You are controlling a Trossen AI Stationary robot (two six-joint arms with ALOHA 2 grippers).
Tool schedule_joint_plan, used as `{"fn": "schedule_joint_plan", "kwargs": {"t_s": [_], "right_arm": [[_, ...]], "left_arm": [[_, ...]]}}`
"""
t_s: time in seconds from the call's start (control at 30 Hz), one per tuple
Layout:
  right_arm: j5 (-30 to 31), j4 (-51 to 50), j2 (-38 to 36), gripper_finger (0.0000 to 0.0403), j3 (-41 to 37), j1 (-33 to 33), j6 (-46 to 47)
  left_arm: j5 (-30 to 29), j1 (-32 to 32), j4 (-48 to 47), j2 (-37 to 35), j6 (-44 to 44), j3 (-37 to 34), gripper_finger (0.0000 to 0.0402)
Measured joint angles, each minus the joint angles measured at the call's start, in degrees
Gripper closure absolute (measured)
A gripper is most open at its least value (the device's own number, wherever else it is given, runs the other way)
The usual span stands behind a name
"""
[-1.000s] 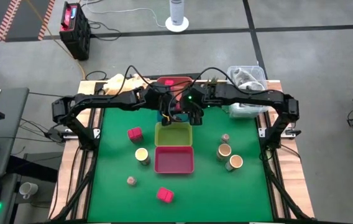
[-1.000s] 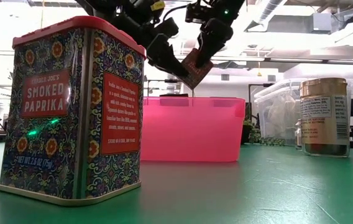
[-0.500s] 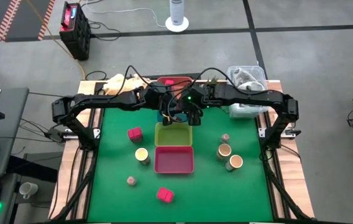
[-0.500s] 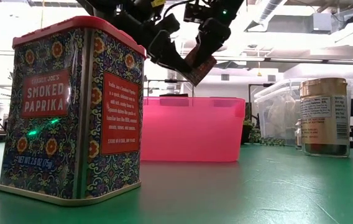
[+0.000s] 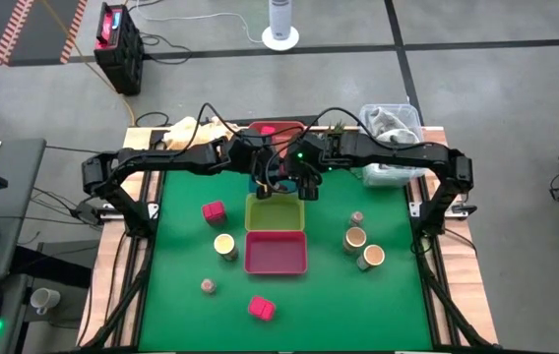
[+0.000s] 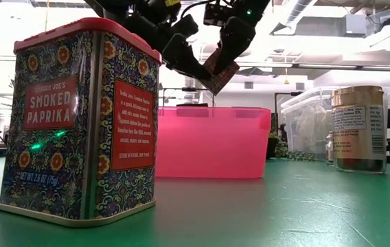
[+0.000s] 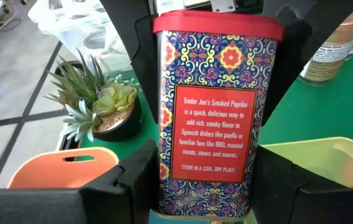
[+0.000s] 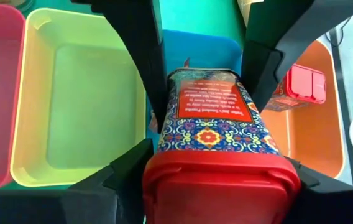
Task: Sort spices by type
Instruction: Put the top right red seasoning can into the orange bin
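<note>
A smoked-paprika tin (image 6: 217, 74), patterned with a red lid, hangs in the air over the trays at the table's far middle. Both grippers are shut on it. My left gripper (image 7: 204, 183) reaches in from the table's left and my right gripper (image 8: 217, 180) from the right; they meet at the tin (image 5: 281, 180). Two more red tins (image 5: 214, 210) (image 5: 261, 308) stand on the green mat. So do tan cylinders (image 5: 224, 245) (image 5: 355, 239) (image 5: 371, 257) and small round jars (image 5: 207, 286) (image 5: 357, 217). My left gripper pinches the tin's base end (image 7: 164, 186) between its two fingers, one on each of two opposite sides. It comes from the table's left, slanting slightly down. The tin is clear of the trays. My right gripper pinches the tin's red lid end (image 8: 220, 171) between its two fingers, one on either side. It comes from the table's right, slanting steeply down. The tin sits tilted between the two grippers, its lid toward my right wrist.
A yellow tray (image 5: 276, 211) and a pink tray (image 5: 276, 252) lie below and nearer. A blue tray (image 8: 195, 50) lies under the tin, and an orange tray (image 8: 325, 124) holds a red tin (image 8: 307, 84). A potted succulent (image 7: 102, 102) and a clear box (image 5: 393, 123) stand at the far right.
</note>
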Motion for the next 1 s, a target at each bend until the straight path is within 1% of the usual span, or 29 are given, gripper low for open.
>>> {"fn": "schedule_joint_plan", "kwargs": {"t_s": [0.07, 0.13, 0.3, 0.33, 0.4, 0.5, 0.6, 0.67, 0.8, 1.0], "right_arm": [[-0.11, -0.02, 0.02, 0.0128, -0.02, 0.00, 0.90], [-0.26, -0.04, 0.02, 0.0107, -0.02, 0.00, 2.08], [-0.42, 0.31, 0.04, 0.0023, -0.07, 0.04, 4.51], [-0.38, 0.74, 0.04, 0.0013, -0.07, 0.04, 4.53], [-0.31, 1.91, 0.04, 0.0014, -0.07, 0.15, 4.00], [0.44, 1.55, 0.10, 0.0033, 0.57, 0.39, 0.99], [3.42, -1.94, 0.19, 0.0041, 3.74, 0.20, 0.16], [3.60, -5.05, -0.26, 0.0042, 5.62, -0.50, 0.20], [4.22, -8.95, -1.93, 0.0043, 6.01, -1.67, 1.31], [4.20, -13.91, -3.02, 0.0043, 6.03, -3.70, 3.91]], "left_arm": [[-0.02, 0.00, -0.04, 0.00, 0.26, 0.00, 0.0209], [-0.07, 0.00, -0.06, 0.00, 0.23, 0.00, 0.0209], [-0.37, 0.07, -0.02, 0.00, 0.05, 0.02, 0.0209], [-0.43, 0.07, -0.02, 0.00, 0.03, 0.02, 0.0209], [-0.46, 0.07, 0.03, -0.02, -0.25, 0.02, 0.0209], [-0.35, 0.07, 0.23, -0.02, -0.39, 0.02, 0.0209], [-0.22, 0.31, 0.36, -0.02, -0.41, 0.02, 0.0209], [-0.12, 0.88, 0.22, -0.02, -1.02, 0.02, 0.0209], [-0.15, 2.72, -0.20, -0.09, -1.95, -0.69, 0.0209], [0.04, 5.59, 4.82, -0.09, -4.57, -4.21, 0.0209]]}}
